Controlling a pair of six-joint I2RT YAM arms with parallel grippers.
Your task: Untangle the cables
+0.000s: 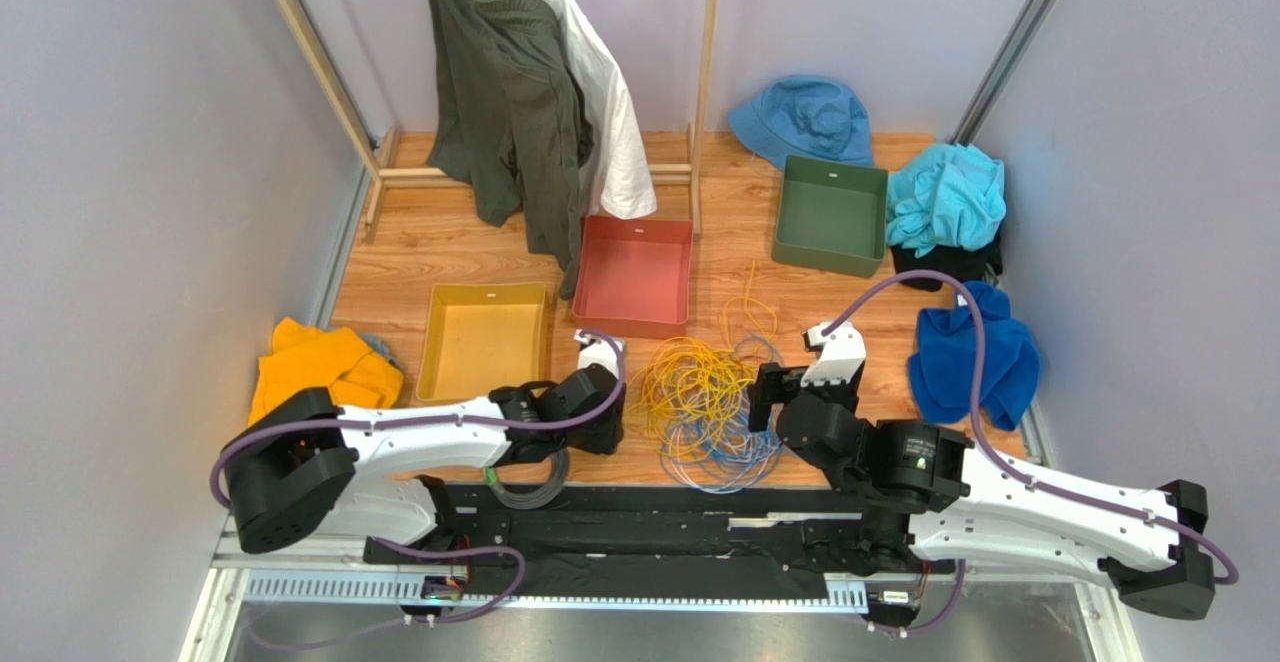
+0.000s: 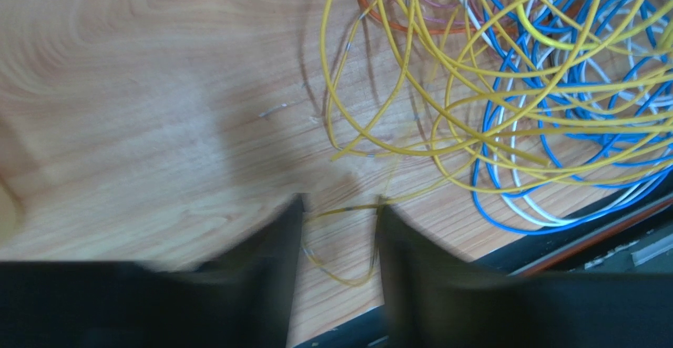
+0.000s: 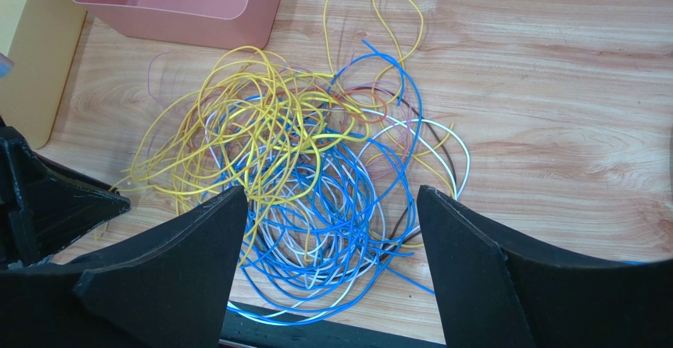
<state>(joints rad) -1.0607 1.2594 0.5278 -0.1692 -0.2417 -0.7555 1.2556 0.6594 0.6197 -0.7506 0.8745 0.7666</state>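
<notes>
One tangle of cables (image 1: 703, 401) on wooden table (image 1: 436, 235), middle of near edge, between two grippers. No single heading: loops coil in roundish heap, slightly longer near-to-far. One stray yellow loop (image 3: 325, 25) reaches away toward the back, right of red tray (image 1: 634, 275). Strand count untellable (yellow most, blue next, few white, dark, pinkish). At heap's left edge, left gripper (image 2: 340, 226) mostly closed, one yellow strand (image 2: 347, 208) lying loose between fingers, not pinched. Over heap, right gripper (image 3: 332, 198) spread wide, holding nothing.
</notes>
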